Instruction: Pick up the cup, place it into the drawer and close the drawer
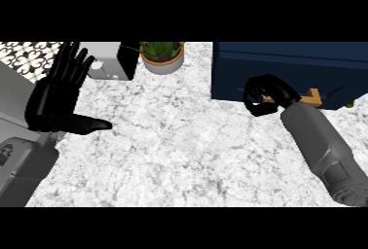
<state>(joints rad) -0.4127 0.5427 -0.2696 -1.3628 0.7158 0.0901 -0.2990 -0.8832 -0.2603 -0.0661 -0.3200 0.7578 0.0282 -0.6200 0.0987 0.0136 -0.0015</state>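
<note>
A dark blue drawer unit (287, 63) stands at the back right of the marble counter (187, 146). A tan wooden handle (310, 98) runs along its front face. My right hand (265, 95) is against that front at the handle's left end. Its fingers are curled, and a tan piece in line with the handle shows between them. No cup shows anywhere; I cannot tell whether it lies inside the drawer. My left hand (56, 99) rests open at the left edge, fingers up and thumb out to the right.
A potted plant (162, 56) stands at the back centre, next to a white box-shaped appliance (111, 61). A small green thing (350, 104) peeks in at the right edge beside the drawer unit. A patterned wall and a grey surface border the left.
</note>
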